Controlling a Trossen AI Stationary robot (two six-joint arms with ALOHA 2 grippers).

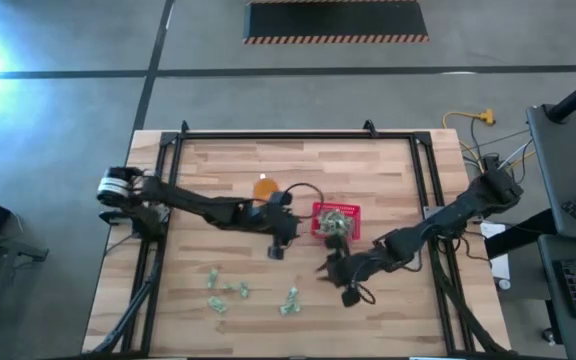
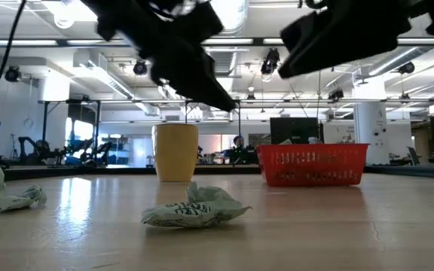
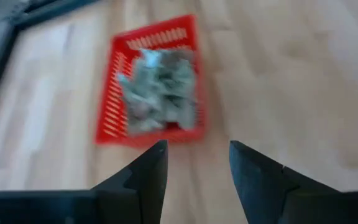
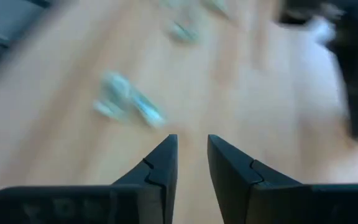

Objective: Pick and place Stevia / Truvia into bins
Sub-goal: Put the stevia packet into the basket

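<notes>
The red basket (image 1: 336, 221) stands right of the table's middle with several green-and-white Stevia packets (image 3: 157, 87) heaped inside it. More packets lie loose on the wood nearer the front edge (image 1: 215, 278) (image 1: 290, 300); one crumpled packet (image 2: 194, 211) shows close in the low view. My left gripper (image 3: 197, 155) hovers open just left of the basket (image 3: 148, 81), nothing between its fingers. My right gripper (image 4: 191, 146) hangs open in front of the basket, above the table, its fingers toward a loose packet (image 4: 129, 106).
A small orange cup (image 1: 265, 185) stands behind the left gripper, left of the basket. A dark frame (image 1: 298, 135) runs around the tabletop. Bare wood lies to the far side and at the right of the basket.
</notes>
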